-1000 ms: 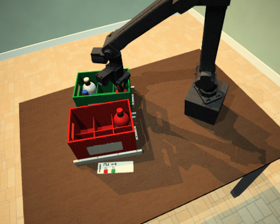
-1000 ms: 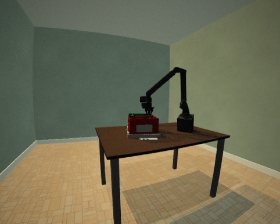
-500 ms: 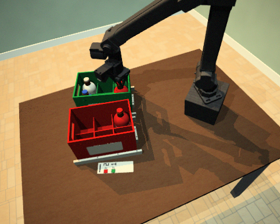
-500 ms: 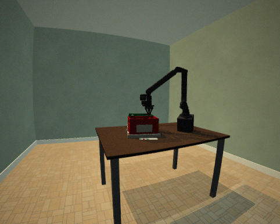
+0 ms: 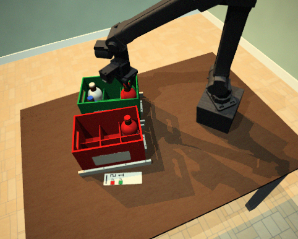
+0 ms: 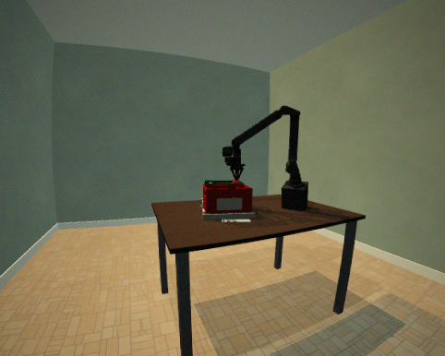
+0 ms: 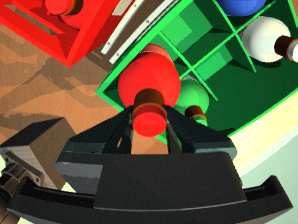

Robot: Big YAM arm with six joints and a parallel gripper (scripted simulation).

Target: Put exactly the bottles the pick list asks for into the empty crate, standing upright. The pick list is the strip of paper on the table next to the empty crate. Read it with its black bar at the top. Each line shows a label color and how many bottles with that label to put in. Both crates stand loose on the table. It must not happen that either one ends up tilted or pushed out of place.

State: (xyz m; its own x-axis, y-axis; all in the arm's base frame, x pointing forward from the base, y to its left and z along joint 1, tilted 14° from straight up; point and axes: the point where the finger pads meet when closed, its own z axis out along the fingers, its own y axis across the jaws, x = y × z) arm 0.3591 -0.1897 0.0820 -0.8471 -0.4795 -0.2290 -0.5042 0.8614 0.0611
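Observation:
My gripper (image 5: 127, 81) (image 6: 236, 177) (image 7: 149, 110) is shut on the neck of a red-labelled bottle (image 5: 128, 92) (image 7: 149, 82). It holds the bottle upright over the right end of the green crate (image 5: 92, 109) (image 7: 266, 106), with the body still partly inside. A white bottle (image 5: 94, 93) (image 7: 266, 38) and a blue bottle (image 5: 90, 98) stand at the crate's left end. A green bottle (image 7: 192, 96) shows beside the held one in the wrist view. The red crate (image 5: 83, 158) (image 6: 227, 203) holds one red bottle (image 5: 128, 125) upright in its back right cell. The pick list (image 5: 123, 178) (image 6: 236, 220) shows 2 red and 1 green.
Grey stop rails run along the red crate's front (image 5: 114, 167) and right side (image 5: 143, 130). The arm's black base (image 5: 220, 106) stands at the right of the table. The green crate sits directly behind the red crate.

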